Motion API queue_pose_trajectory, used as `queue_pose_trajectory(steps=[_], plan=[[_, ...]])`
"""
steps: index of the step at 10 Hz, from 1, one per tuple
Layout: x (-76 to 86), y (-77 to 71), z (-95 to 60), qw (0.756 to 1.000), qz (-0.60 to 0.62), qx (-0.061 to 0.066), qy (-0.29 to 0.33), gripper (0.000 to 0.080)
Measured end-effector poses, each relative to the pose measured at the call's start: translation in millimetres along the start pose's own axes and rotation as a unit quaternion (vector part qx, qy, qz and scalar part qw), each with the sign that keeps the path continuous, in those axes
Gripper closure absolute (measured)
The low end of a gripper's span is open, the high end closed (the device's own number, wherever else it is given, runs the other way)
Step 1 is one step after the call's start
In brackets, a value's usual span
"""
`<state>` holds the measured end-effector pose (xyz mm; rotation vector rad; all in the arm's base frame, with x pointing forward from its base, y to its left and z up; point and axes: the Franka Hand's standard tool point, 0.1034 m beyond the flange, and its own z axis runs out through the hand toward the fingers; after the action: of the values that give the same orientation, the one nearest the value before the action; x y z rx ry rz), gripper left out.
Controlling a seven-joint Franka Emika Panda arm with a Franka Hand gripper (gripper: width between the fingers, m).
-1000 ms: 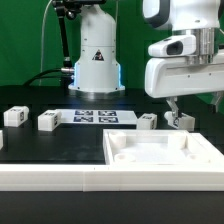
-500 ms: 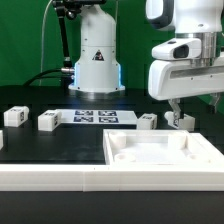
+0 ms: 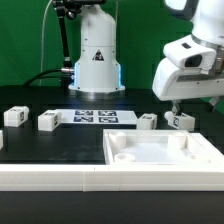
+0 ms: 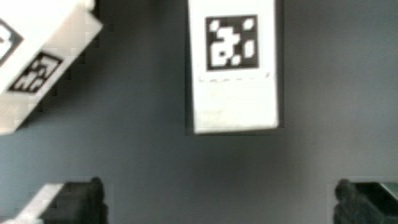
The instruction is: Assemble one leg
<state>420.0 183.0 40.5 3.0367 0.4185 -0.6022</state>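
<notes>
Claw (image 4: 222, 205) spread wide over the leg (image 4: 235, 70), bare table (image 4: 143, 150) along its edges, second leg (image 4: 45, 60) near one side.

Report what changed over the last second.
The arm's wrist tilted toward the exterior view's right, above the leg. The tool is open, and it neither took hold of anything nor let anything go. That leg, the other legs, the marker board and the white panel stayed put.
</notes>
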Motion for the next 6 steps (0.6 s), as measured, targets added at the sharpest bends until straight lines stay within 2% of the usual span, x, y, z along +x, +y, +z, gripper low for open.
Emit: queue_pose_trajectory(steps=[2, 5, 6], plan=[[-2.4, 2.9, 12.6, 0.998, 0.005, 0.002, -0.055, 0.015], [-12.3, -3.2, 25.5, 0.985, 0.002, -0.006, -0.172, 0.015], [-18.5, -6.0, 32.7, 0.974, 0.002, -0.01, -0.228, 0.015]])
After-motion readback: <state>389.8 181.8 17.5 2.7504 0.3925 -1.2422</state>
